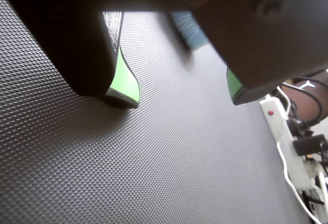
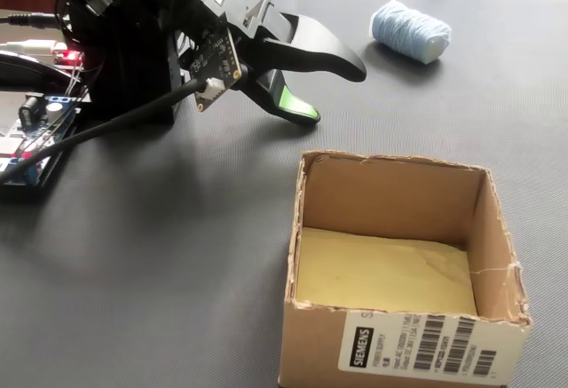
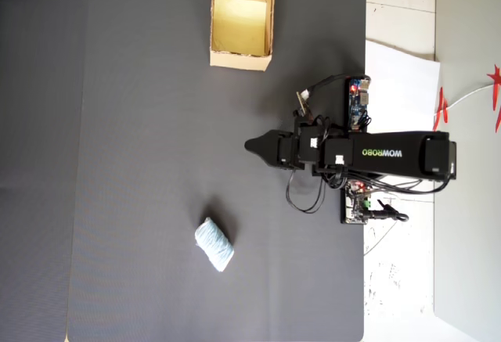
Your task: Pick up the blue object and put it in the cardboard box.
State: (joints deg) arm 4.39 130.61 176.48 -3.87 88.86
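Note:
The blue object [image 2: 410,31] is a pale blue ribbed bundle lying on the black mat, at the back right in the fixed view and at the lower middle [image 3: 214,244] in the overhead view. The wrist view shows a strip of the blue object [image 1: 189,29] ahead, between the jaws and well apart from them. My gripper [image 2: 333,93] hovers low over the mat, open, its green-padded jaws spread with nothing between them [image 1: 180,95]. The cardboard box [image 2: 390,197] stands open and empty at the front right of the fixed view. In the overhead view the cardboard box [image 3: 239,62] is at the top.
The arm's base and circuit boards [image 2: 35,139] with cables sit at the left of the fixed view. A white power strip [image 1: 279,126] with cords lies beyond the mat edge at the right of the wrist view. White paper [image 3: 399,68] borders the mat.

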